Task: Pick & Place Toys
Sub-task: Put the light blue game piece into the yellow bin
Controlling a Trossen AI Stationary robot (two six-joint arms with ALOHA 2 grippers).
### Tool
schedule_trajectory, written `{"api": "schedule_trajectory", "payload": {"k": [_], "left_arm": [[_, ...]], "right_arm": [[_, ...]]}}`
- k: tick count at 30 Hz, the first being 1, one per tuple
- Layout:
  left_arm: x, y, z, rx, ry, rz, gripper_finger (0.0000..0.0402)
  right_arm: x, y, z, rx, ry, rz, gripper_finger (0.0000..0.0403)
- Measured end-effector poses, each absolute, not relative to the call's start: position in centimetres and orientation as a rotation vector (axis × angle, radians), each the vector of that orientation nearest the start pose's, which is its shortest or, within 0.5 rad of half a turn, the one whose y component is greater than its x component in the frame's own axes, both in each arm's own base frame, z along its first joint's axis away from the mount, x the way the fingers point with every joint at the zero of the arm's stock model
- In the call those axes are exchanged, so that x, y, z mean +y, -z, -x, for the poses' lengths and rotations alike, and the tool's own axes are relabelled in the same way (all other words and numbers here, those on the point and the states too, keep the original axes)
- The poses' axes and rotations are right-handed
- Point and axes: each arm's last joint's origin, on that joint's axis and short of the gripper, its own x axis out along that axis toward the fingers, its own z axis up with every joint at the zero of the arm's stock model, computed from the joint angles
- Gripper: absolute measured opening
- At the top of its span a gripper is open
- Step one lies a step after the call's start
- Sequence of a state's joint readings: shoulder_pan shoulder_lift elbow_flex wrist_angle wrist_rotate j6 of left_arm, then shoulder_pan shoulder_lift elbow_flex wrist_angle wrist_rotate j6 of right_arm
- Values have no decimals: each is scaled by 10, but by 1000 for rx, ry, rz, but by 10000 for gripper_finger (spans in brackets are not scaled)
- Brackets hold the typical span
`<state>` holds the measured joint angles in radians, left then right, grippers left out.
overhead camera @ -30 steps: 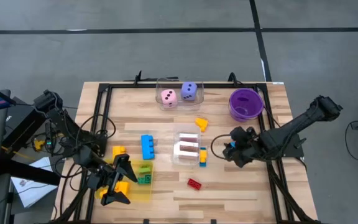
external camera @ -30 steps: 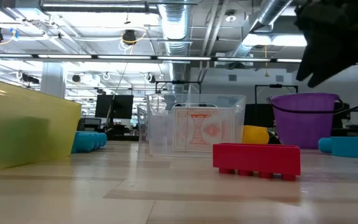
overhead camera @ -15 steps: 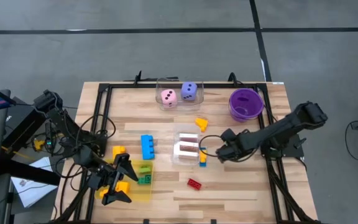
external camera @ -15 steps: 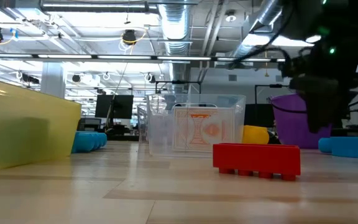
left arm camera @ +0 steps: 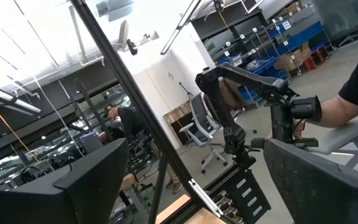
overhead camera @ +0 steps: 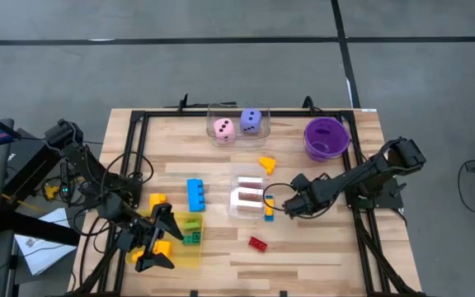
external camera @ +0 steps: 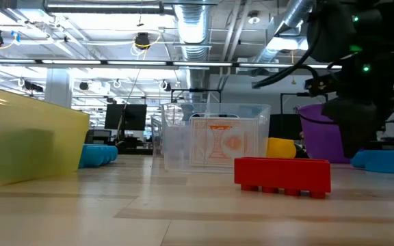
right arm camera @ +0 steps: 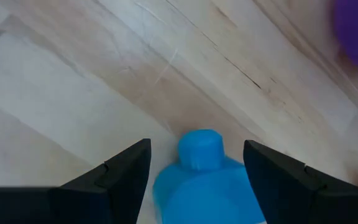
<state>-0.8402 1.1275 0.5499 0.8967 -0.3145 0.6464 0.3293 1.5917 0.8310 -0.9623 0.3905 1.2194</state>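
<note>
Wooden table carries scattered toys below exposed ceiling ducts.

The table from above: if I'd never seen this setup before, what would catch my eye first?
Probably the right gripper, reaching low over the middle of the wooden table, its fingers open on either side of a small blue brick beside a clear box. Next, the colour: a pink die and a purple die at the far edge, with a purple bowl to their right. The left gripper waits over a yellow tray at the near left.
</note>
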Motion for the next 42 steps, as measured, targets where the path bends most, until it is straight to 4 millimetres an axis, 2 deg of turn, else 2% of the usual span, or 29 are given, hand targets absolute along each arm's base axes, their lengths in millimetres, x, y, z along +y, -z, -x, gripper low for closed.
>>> {"api": "schedule_trajectory", "payload": {"k": [8, 27, 33, 42], "left_arm": [[-169, -288, -164, -425, 412, -451, 369], [-169, -288, -164, -420, 415, -446, 369], [-169, -288, -164, -414, 419, -432, 369], [-168, -288, -165, -413, 413, -432, 369]], "right_arm": [[71, -149, -220, 1271, 896, -285, 249], [67, -147, -221, 1297, 838, -188, 249], [62, -134, -208, 1330, 888, -197, 249], [64, -135, -209, 1337, 848, -223, 249]]}}
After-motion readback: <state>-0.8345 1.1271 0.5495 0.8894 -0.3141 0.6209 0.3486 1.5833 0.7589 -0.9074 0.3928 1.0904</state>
